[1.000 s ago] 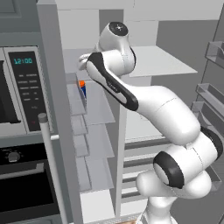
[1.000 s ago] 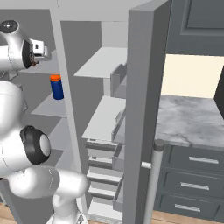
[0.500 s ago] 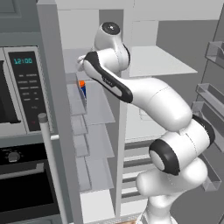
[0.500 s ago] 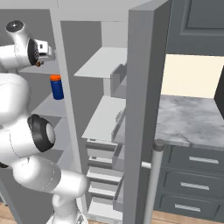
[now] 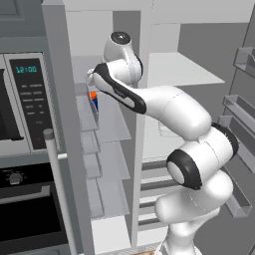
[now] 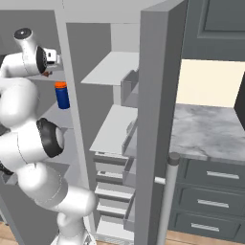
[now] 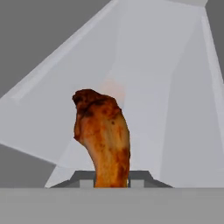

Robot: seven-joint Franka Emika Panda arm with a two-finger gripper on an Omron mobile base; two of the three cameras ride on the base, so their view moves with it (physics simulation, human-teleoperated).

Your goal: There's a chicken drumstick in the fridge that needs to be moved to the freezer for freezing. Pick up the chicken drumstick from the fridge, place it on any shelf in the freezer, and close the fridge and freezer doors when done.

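Gripper [image 7: 112,181] clamped on the chicken drumstick [image 7: 103,135], held inside the freezer [image 5: 107,149].

Jaws narrow, closed on the drumstick's thin end; meaty end points away from the hand, over a translucent shelf [image 7: 175,109]. In the right base view the drumstick [image 6: 46,73] is a small brown speck at the hand, above the blue can [image 6: 61,94]. Versus half a second ago: upper arm has rolled and the elbow moved slightly higher, hand barely shifted, grip unchanged. Fridge [image 6: 112,124] and freezer doors both open.
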